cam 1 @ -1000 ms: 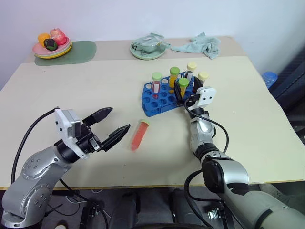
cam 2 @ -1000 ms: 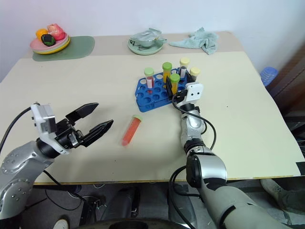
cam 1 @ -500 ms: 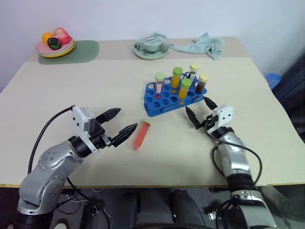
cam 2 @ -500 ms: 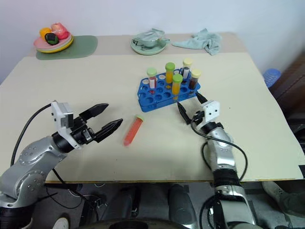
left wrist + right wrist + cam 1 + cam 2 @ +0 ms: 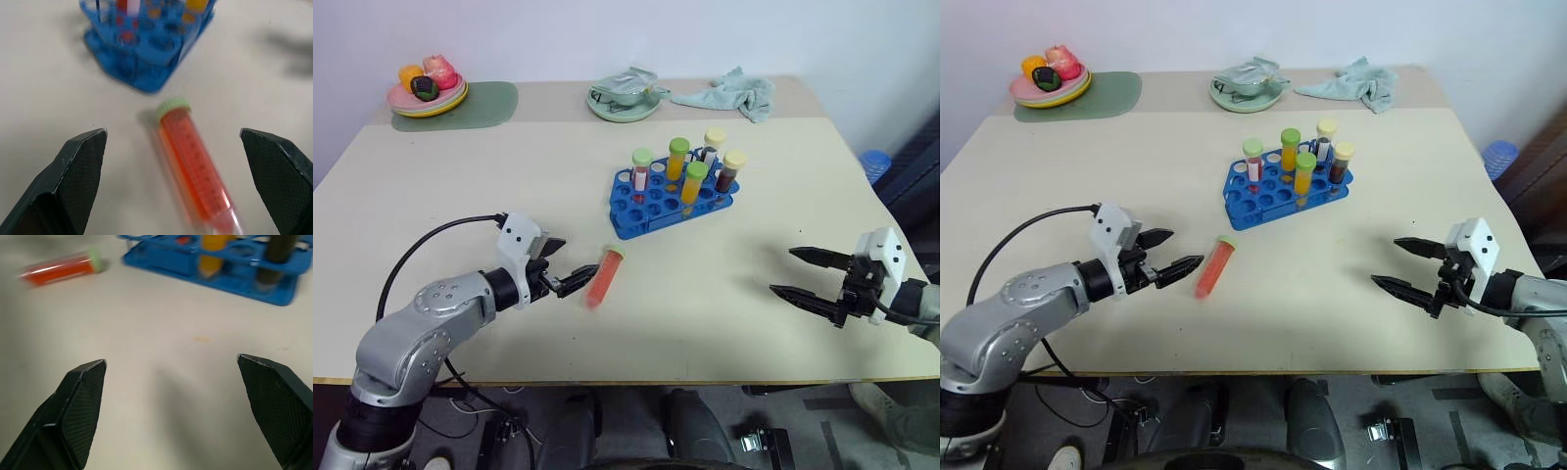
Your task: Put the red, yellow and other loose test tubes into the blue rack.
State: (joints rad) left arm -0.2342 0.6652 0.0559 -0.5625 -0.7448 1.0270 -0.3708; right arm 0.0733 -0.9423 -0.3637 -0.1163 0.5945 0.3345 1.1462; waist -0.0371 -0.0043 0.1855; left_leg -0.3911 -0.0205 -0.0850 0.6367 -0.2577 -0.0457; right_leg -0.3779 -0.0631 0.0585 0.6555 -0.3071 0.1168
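A red test tube with a green cap lies flat on the table, in front of the blue rack. Several capped tubes stand upright in the rack, some with yellow-orange liquid, some red or dark. My left gripper is open just left of the lying tube, fingers pointing at it and apart from it. In the left wrist view the red tube lies between the spread fingers. My right gripper hangs open and empty near the table's front right, well clear of the rack.
A plate of toy food on a green mat stands at the back left. A pale green dish and a teal cloth lie along the back edge. A blue object sits off the table's right side.
My right arm has drawn back from the rack to the front right. My left gripper has dropped lower and come up to the red tube. The tube and rack have not moved.
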